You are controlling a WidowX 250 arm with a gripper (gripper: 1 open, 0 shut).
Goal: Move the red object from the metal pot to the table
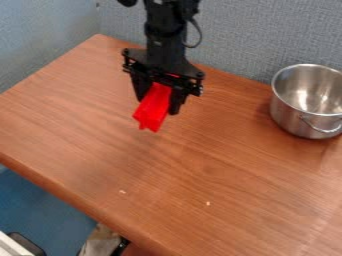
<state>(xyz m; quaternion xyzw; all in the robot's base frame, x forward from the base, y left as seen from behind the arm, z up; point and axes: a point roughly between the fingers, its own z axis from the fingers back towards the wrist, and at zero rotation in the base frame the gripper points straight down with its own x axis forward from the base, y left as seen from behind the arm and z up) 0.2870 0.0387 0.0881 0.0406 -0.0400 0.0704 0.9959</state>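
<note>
The red object [154, 108], a bright red block, hangs tilted in the air above the table [74, 115], its lower end pointing down to the left. My gripper [162, 88] points straight down and is shut on the block's upper end, one black finger on each side. The block's top is hidden between the fingers. The metal pot [310, 98] stands at the right on the table, well apart from the gripper, and its inside looks bare.
The table's rounded front edge [80, 190] runs diagonally from the left to the bottom right, with a drop to the floor beyond it. A blue-grey wall [54, 30] stands behind the table. The black arm [171, 20] rises out of the top of the view.
</note>
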